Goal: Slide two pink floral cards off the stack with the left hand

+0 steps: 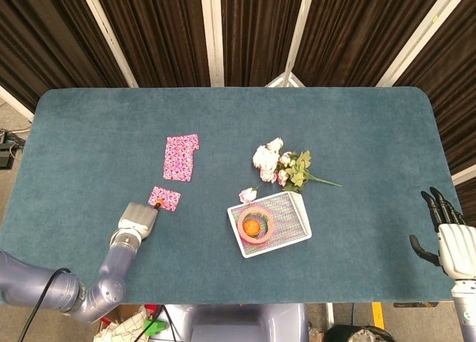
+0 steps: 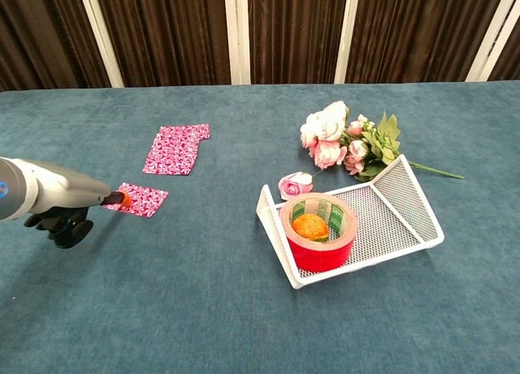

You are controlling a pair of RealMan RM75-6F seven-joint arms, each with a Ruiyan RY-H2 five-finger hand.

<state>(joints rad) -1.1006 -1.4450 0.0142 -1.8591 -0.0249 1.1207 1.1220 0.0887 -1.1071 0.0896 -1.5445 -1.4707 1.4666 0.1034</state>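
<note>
Lower left, the left robot hand (image 1: pixel 138 218) has an orange fingertip pressing on one pink floral card (image 1: pixel 164 198), fingers otherwise hard to make out; the card stack (image 1: pixel 181 157) lies apart, further up; white basket (image 1: pixel 294 224) sits center; right robot hand (image 1: pixel 450 242) open at the far right edge.

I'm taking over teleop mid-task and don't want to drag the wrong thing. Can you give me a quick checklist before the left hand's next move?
1. First pink floral card lies apart from the stack: ok.
2. Left hand fingertip on that card's near edge: ok; lift it before going back.
3. Second card slid off: not ok; only one lies apart.
4. Cards remaining in the stack: cannot tell.
5. Path from the card back to the stack free of the flower bouquet and wire basket: ok.
6. Right hand off at the table's far edge, holding nothing: ok.
</note>
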